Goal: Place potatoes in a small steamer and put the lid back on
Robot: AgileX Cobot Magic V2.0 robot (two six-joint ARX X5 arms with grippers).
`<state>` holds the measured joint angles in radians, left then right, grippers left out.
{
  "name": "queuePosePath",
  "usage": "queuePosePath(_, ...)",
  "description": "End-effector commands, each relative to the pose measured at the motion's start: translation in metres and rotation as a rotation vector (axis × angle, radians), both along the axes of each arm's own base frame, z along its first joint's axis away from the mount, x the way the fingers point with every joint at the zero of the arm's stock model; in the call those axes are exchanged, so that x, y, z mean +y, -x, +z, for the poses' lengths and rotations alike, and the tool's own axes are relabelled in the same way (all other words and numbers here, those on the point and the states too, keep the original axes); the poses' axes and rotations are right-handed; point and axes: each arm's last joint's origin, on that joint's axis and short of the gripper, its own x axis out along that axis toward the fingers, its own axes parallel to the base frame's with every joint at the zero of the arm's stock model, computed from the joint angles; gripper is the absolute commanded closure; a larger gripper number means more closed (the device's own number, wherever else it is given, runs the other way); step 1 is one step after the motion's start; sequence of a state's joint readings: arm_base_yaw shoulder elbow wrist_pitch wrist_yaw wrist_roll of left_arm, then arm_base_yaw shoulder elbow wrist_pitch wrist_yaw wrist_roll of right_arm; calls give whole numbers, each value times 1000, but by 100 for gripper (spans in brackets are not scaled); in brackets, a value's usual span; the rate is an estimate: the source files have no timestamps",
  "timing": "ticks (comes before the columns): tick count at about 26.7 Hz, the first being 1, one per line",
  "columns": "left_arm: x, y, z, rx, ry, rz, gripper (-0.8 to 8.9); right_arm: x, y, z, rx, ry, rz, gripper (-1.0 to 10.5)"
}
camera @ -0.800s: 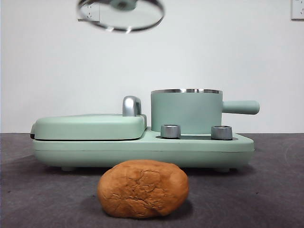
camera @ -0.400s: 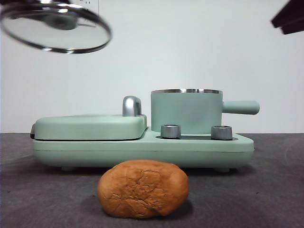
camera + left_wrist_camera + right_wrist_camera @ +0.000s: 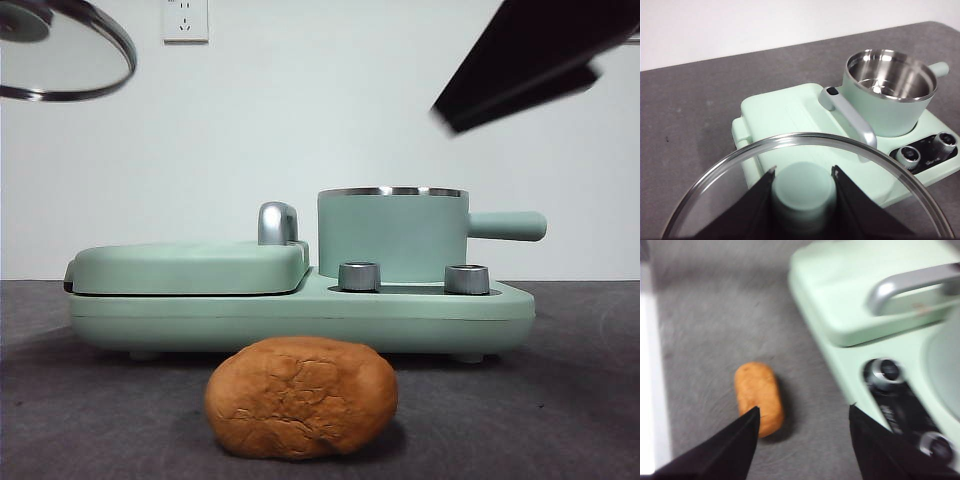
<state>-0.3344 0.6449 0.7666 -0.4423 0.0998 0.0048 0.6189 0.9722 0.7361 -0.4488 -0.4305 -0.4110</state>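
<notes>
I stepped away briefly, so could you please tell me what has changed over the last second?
The left end effector, shut on the lid, carried it sideways away from above the pot. The right end effector, open, came in above the potato. Pot and potato stayed put.

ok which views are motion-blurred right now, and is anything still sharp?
Right wrist view: smeared throughout, potato and dials soft. Front view: only the incoming dark arm is blurred; the steamer pot is crisp. Left wrist view: sharp; left end effector clamps the lid knob, steel pot interior shows reflections.
</notes>
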Motion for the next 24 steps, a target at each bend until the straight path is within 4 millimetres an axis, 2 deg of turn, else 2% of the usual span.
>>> queuePosePath(1, 3, 6, 10, -55, 45, 17, 804, 21, -5, -8, -18, 48, 86, 664)
queuePosePath(6, 6, 13, 10, -34, 89, 33, 804, 52, -9, -34, 25, 113, 179, 661)
queuePosePath(12, 6, 14, 7, -1, 76, 34, 804, 79, -12, -59, 35, 161, 225, 658)
queuePosePath(18, 6, 14, 7, -1, 76, 34, 804, 92, -17, -81, 50, 218, 220, 628)
queuePosePath(24, 6, 14, 7, -2, 74, 33, 804, 94, -20, -94, 85, 260, 210, 630)
